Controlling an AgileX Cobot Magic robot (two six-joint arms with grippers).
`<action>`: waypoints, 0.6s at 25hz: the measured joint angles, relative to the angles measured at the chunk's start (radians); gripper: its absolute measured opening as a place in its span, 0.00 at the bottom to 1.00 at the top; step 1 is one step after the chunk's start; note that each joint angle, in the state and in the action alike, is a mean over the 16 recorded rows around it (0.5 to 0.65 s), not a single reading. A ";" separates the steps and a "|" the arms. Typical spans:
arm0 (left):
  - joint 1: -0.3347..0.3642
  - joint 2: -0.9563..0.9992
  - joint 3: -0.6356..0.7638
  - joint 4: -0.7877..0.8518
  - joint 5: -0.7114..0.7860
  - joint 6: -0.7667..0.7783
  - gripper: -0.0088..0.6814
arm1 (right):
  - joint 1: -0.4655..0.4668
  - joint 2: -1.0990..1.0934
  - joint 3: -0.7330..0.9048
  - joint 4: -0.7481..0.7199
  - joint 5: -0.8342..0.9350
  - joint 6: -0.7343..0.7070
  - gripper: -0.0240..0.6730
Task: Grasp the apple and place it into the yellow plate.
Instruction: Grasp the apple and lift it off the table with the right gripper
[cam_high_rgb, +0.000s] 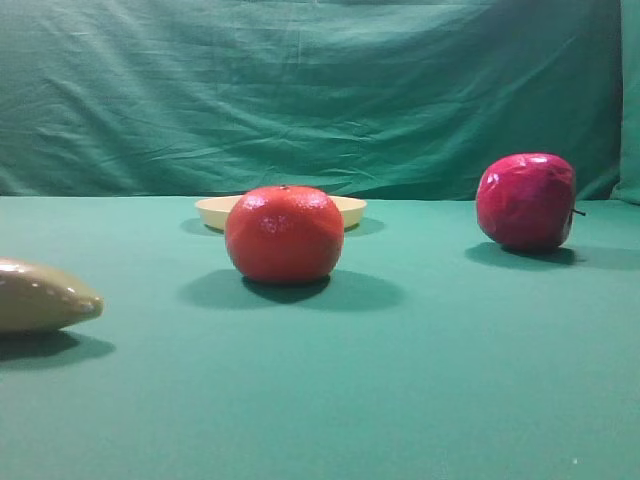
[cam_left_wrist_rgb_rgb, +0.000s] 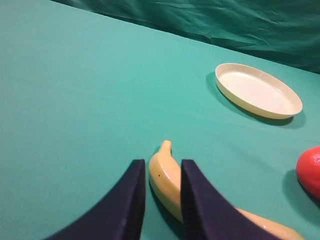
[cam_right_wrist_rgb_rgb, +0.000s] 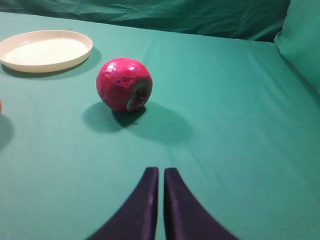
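Observation:
The crimson apple (cam_high_rgb: 525, 200) rests on the green cloth at the right, lying on its side with the stem end facing my right wrist camera (cam_right_wrist_rgb_rgb: 123, 83). The pale yellow plate (cam_high_rgb: 215, 210) sits farther back, partly hidden behind an orange-red fruit; it holds nothing (cam_left_wrist_rgb_rgb: 257, 90) (cam_right_wrist_rgb_rgb: 45, 50). My right gripper (cam_right_wrist_rgb_rgb: 161, 171) is shut and empty, well short of the apple, which lies ahead and slightly left of it. My left gripper (cam_left_wrist_rgb_rgb: 162, 165) hovers over a banana with a narrow gap between its fingers. Neither gripper shows in the exterior high view.
An orange-red fruit (cam_high_rgb: 285, 233) stands in the middle in front of the plate, and shows at the right edge of the left wrist view (cam_left_wrist_rgb_rgb: 310, 170). A yellow banana (cam_left_wrist_rgb_rgb: 167, 187) lies at the left (cam_high_rgb: 40, 295). Green drapery closes off the back and right.

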 joint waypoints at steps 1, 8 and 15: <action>0.000 0.000 0.000 0.000 0.000 0.000 0.24 | 0.000 0.000 0.000 0.000 0.000 0.000 0.03; 0.000 0.000 0.000 0.000 0.000 0.000 0.24 | 0.000 0.000 0.000 0.000 0.000 0.000 0.03; 0.000 0.000 0.000 0.000 0.000 0.000 0.24 | 0.000 0.000 0.000 0.000 0.000 0.000 0.03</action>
